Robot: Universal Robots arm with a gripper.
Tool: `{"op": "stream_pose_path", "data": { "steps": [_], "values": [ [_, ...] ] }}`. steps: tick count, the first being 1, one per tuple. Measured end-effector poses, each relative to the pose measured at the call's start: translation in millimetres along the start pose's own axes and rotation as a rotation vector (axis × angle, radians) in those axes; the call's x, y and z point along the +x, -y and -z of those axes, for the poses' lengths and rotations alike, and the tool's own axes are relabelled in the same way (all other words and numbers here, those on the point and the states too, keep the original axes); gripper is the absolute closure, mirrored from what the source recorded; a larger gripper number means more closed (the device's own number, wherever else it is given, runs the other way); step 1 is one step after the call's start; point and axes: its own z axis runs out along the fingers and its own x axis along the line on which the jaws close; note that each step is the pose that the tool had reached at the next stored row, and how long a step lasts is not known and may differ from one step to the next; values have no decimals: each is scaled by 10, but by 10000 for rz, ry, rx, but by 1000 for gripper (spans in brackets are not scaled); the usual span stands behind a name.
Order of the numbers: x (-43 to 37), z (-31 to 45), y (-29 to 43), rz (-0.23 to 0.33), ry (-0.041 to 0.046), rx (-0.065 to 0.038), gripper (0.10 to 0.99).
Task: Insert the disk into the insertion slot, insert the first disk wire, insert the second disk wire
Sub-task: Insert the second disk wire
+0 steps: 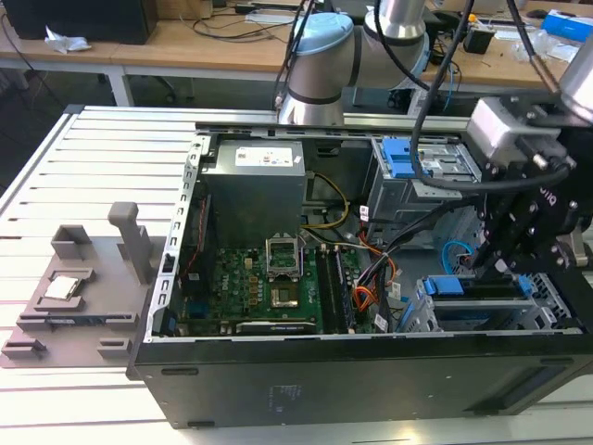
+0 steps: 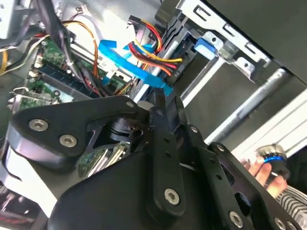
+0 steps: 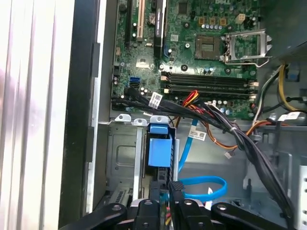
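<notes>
The disk, seen by its bright blue carrier (image 1: pixel 447 286) (image 3: pixel 159 148) (image 2: pixel 206 47), sits inside the insertion slot (image 1: pixel 542 311) (image 3: pixel 122 153) (image 2: pixel 230 52), a silver cage at the case's front on the exterior view's right. My gripper (image 1: pixel 491 269) (image 2: pixel 160 98) (image 3: pixel 165 191) hangs low over the cage, its black fingers close together on the end of a blue disk wire (image 3: pixel 201 184) (image 2: pixel 139 69) right at the disk's back. A red, yellow and orange wire bundle (image 2: pixel 156 48) runs to the same end of the disk.
The motherboard (image 1: pixel 269 287) fills the case floor. A taller grey cage with a blue latch (image 1: pixel 398 158) stands behind. Black cable bundles (image 3: pixel 230 129) cross beside the gripper. A person's hand (image 2: pixel 261 170) holds a small device. A grey fixture (image 1: pixel 83 287) lies outside the case.
</notes>
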Motion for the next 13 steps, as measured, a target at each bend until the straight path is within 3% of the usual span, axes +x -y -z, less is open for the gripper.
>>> {"op": "stream_pose_path", "data": {
  "steps": [1,3,4,6,13],
  "values": [
    [-14,54,-2,-1,-4,0,863],
    [-50,169,-6,-2,-26,-2,980],
    [-62,215,-8,-3,-39,-2,980],
    [-88,416,-16,-5,-85,-5,980],
    [-87,432,-17,-4,-84,-4,980]
  ]
}}
